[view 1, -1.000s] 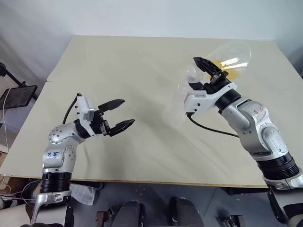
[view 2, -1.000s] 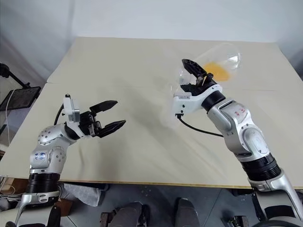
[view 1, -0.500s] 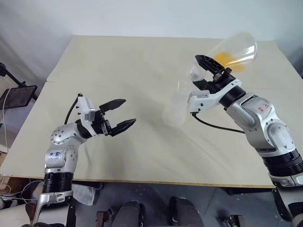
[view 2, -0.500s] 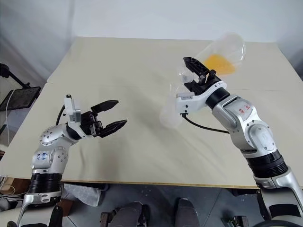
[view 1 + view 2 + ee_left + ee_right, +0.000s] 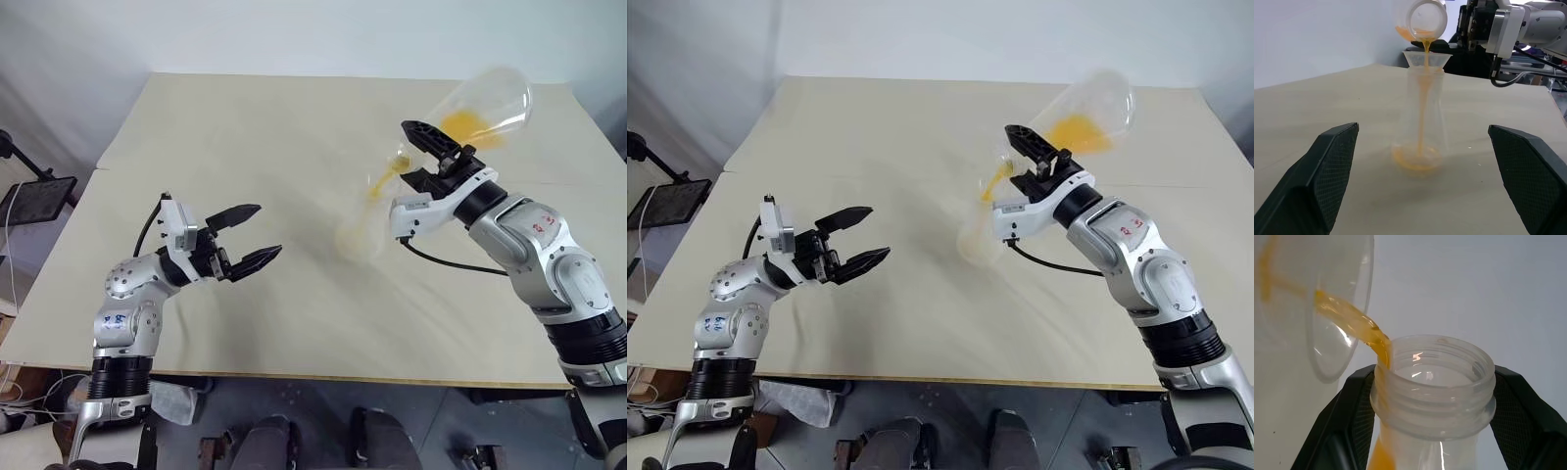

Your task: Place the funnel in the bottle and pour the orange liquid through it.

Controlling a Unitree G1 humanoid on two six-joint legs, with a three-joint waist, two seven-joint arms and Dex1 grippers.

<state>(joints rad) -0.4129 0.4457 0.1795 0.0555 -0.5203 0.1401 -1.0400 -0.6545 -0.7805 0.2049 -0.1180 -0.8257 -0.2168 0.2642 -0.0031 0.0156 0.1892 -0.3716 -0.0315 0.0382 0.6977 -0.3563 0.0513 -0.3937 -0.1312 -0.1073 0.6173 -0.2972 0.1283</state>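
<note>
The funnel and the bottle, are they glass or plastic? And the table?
The funnel and bottle look like clear, thin plastic: you see the orange liquid right through them, though glass can't be ruled out. The table looks like smooth, matte beige board, without shine.

clear glossy plastic bottle (image 5: 1419, 120), matt table (image 5: 245, 127).

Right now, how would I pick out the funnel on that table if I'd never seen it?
Start at the beige table and find the clear bottle standing near the right hand. The funnel sits in that bottle's neck. It is a small clear cone with a flared rim, and a thin stream of orange liquid runs down through it.
</note>
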